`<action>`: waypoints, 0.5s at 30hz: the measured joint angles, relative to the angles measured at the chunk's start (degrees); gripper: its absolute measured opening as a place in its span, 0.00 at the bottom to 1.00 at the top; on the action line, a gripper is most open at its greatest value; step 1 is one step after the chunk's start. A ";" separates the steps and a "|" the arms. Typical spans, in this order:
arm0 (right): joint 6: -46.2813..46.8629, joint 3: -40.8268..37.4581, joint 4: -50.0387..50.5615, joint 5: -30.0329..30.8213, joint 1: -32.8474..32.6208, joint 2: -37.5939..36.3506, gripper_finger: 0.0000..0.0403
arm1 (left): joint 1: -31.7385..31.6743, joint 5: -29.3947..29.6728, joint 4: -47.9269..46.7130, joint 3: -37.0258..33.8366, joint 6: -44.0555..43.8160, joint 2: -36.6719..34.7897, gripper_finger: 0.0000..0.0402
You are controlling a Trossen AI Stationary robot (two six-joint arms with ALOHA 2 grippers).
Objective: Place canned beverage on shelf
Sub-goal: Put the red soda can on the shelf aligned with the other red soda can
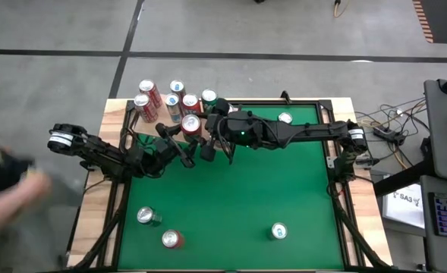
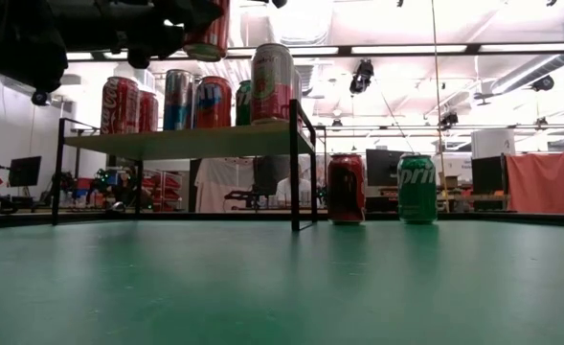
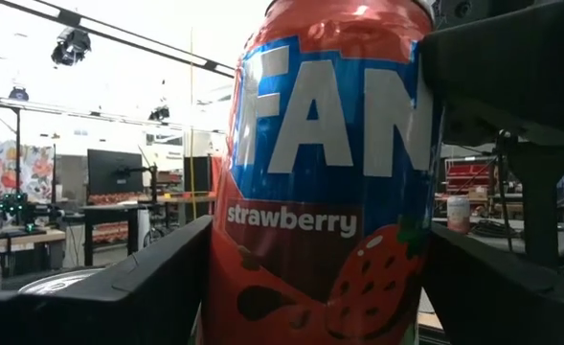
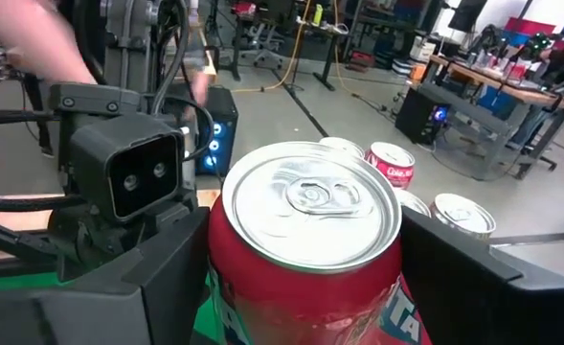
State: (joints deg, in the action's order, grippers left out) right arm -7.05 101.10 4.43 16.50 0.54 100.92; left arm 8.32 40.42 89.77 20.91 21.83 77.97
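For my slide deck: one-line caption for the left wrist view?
Strawberry soda can between the left gripper fingers.

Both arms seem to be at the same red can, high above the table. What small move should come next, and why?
Probably the right gripper should take a firm hold of the strawberry can before the left gripper backs away. The can hangs in the air with both grippers around it, just beside the shelf, so letting go too early could drop it.
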 joint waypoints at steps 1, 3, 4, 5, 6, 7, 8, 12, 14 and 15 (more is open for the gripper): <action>0.00 0.00 0.00 -0.04 0.00 0.00 0.70 | 0.00 -0.07 -0.02 0.00 -0.05 0.00 0.81; 0.19 -0.01 0.25 -0.82 0.00 0.00 0.70 | 0.03 -0.54 -0.03 0.00 -0.05 0.00 0.84; 0.25 -0.05 0.44 -1.00 0.00 0.01 0.70 | 0.07 -0.56 -0.05 0.00 -0.04 0.00 0.85; 0.26 -0.14 0.71 -1.01 0.00 0.02 0.70 | 0.07 -0.49 -0.06 0.02 -0.02 0.00 0.85; 0.26 -0.24 1.31 -1.01 0.00 0.02 0.70 | 0.13 -0.20 -0.20 0.02 0.04 0.00 0.86; 0.25 -0.26 1.70 -0.94 -0.02 0.02 0.71 | 0.13 0.05 -0.54 0.02 0.08 0.00 0.87; 0.24 -0.26 1.75 -0.90 -0.02 0.02 0.71 | 0.11 0.35 -0.72 0.02 0.09 0.00 0.87; 0.24 -0.24 1.56 -0.32 0.00 -0.84 0.71 | 0.21 1.10 -0.71 0.04 0.09 -0.01 0.87; 0.20 -0.18 1.18 -0.10 0.02 -1.05 0.71 | 0.52 1.47 -0.78 0.04 0.09 -0.45 0.87; 0.21 -0.17 1.22 -0.02 0.02 -1.06 0.71 | 0.82 1.65 -0.86 0.04 0.21 -0.99 0.87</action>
State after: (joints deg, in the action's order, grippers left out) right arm -6.84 100.92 5.65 16.48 0.56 99.86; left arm 9.13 42.07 88.91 20.95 22.04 76.98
